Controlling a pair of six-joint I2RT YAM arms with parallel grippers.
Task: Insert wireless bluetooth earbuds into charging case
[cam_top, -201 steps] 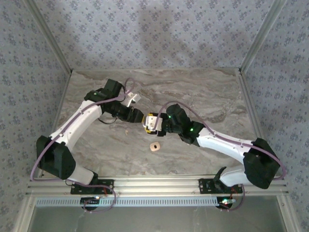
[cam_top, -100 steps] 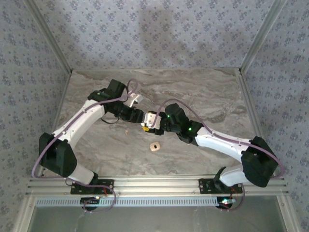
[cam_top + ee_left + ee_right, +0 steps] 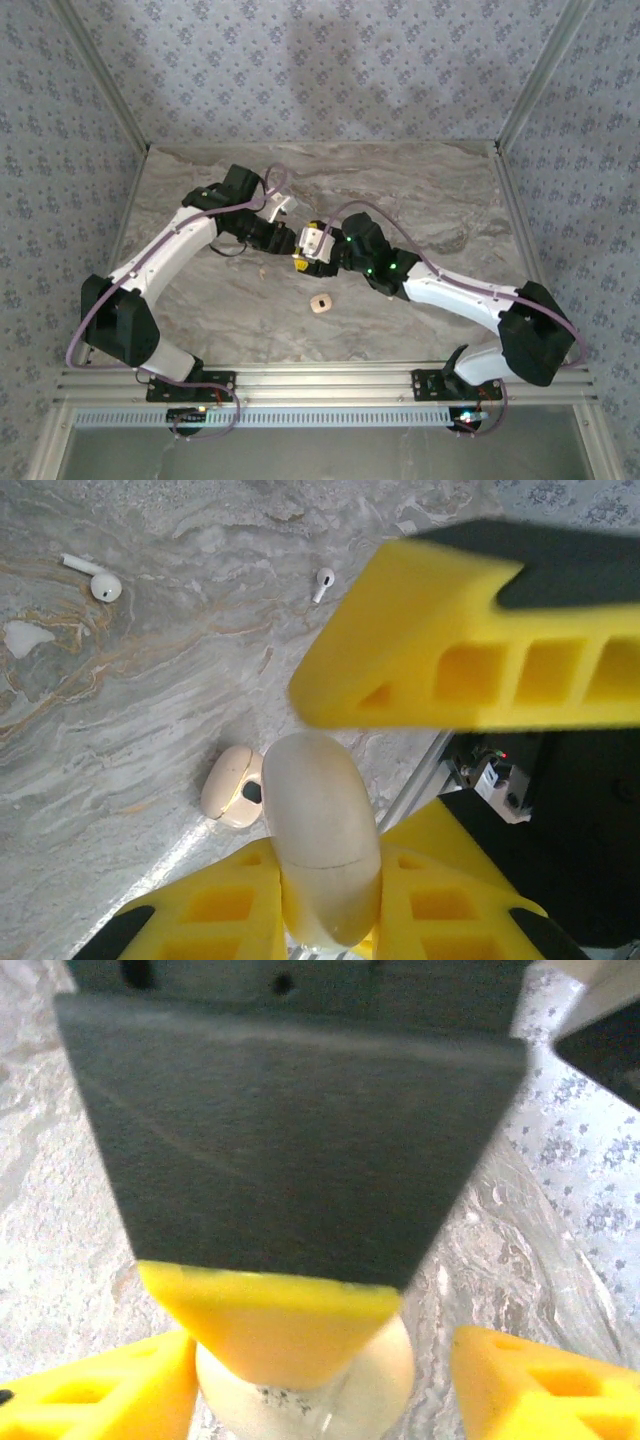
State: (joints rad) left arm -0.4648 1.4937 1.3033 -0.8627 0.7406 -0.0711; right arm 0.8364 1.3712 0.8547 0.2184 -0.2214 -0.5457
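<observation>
- Over the middle of the marble table (image 3: 450, 200), the left arm (image 3: 165, 250) and right arm (image 3: 450, 290) reach inward and meet tip to tip.
- Left gripper (image 3: 325, 852): fingers clamped on the charging case (image 3: 315, 790), which is held up off the marble.
- Right gripper (image 3: 320, 1360): fingers spread apart either side of the same case, with a clear gap on one side.
- Tan piece (image 3: 320, 304) with a dark centre spot: flat on the table, nearer than the grippers.
- Earbuds: one (image 3: 95, 582) and another (image 3: 323, 582) lie loose on the marble, well apart from each other and from the case.
</observation>
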